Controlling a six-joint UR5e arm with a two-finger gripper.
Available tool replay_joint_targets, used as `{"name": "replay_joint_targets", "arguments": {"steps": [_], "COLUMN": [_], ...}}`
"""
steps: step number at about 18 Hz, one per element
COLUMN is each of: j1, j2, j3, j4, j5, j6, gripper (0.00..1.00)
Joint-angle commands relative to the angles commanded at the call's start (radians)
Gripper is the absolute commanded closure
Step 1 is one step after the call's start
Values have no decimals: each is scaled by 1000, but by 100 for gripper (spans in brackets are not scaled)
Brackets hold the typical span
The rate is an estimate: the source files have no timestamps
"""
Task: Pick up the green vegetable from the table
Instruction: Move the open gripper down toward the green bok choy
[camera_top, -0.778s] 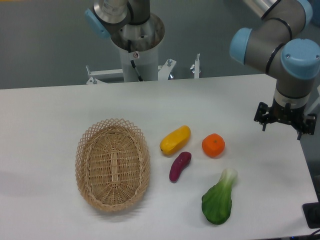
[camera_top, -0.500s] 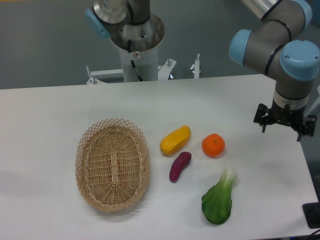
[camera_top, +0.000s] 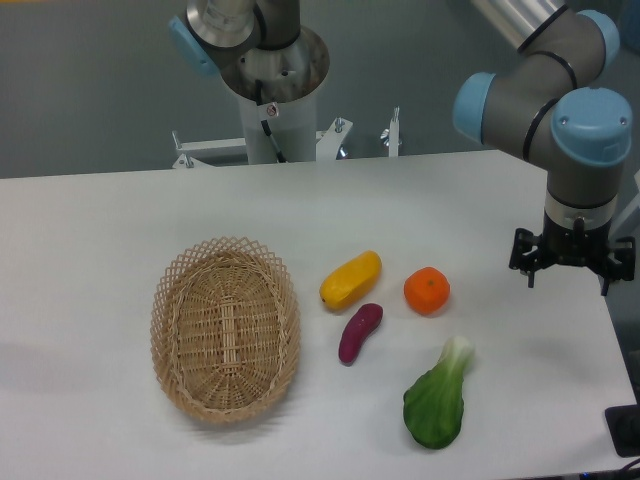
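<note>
The bok-choy-like green vegetable (camera_top: 437, 398), a broad dark green leaf narrowing to a pale stem, lies flat on the large white table (camera_top: 100, 230) near its front right corner, the stem pointing up and to the right. Just above it sits a round orange fruit (camera_top: 427, 290); to the left lie a small purple eggplant-shaped piece (camera_top: 359, 332) and a yellow oblong fruit (camera_top: 350, 279). Further left rests an oval woven wicker basket (camera_top: 226, 328). The black two-finger gripper (camera_top: 570, 282) hangs over the table's right edge, well apart from the vegetable, its fingers spread wide and holding nothing.
</note>
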Motion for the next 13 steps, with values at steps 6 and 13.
{"name": "replay_joint_targets", "arguments": {"steps": [6,13], "j1": [-29,-83], "j2": [-41,-117], "j3": [-31,-3], "j4": [152,192], "j5": [2,18], "j6": [-147,-144], "gripper": [0,0]}}
